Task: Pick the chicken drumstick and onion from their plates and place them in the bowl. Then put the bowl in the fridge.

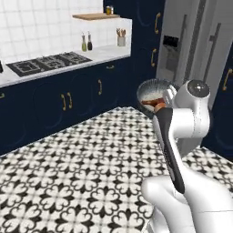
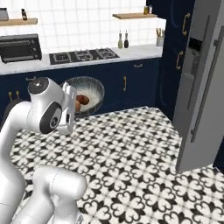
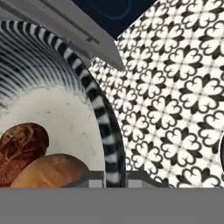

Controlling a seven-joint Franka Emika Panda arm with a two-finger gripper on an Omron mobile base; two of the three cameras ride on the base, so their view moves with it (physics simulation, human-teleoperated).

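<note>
- The setting is a rendered kitchen with a black-and-white patterned tile floor (image 1: 68, 173), navy cabinets with gold handles (image 1: 68, 98), a pale counter carrying a black gas hob (image 2: 83, 55), and a dark toaster oven (image 2: 19, 47) at the counter's left end.
- The white Franka arm carries the round, deep, dark grey-blue bowl with a finely striped wall (image 2: 94, 89) in mid-air above the floor, well clear of the counter.
- Inside the bowl lie the small brown roasted chicken drumstick (image 3: 19, 151) and the round orange-tan onion (image 3: 52, 170), touching each other on the pale bottom.
- The gripper (image 3: 114, 177) sits at the bowl's striped rim; its jaws appear closed on that rim, one fingertip either side, though the tips are mostly cut off.
- Judged from this, both foods are loaded and the step in hand is carrying the bowl to the tall grey stainless-steel fridge (image 2: 201, 87).
- The next move calls for keeping the bowl level, swinging it towards the fridge and reaching a shelf without clipping the door edge.
- The right base view shows the fridge door (image 2: 199, 109) swung open towards the room; the left base view shows the fridge front with its dark dispenser panel (image 1: 170, 42) just behind the bowl.
- The hand view gives the bowl's contents and rim grip close up, which the base views show small and partly hidden by the arm.
</note>
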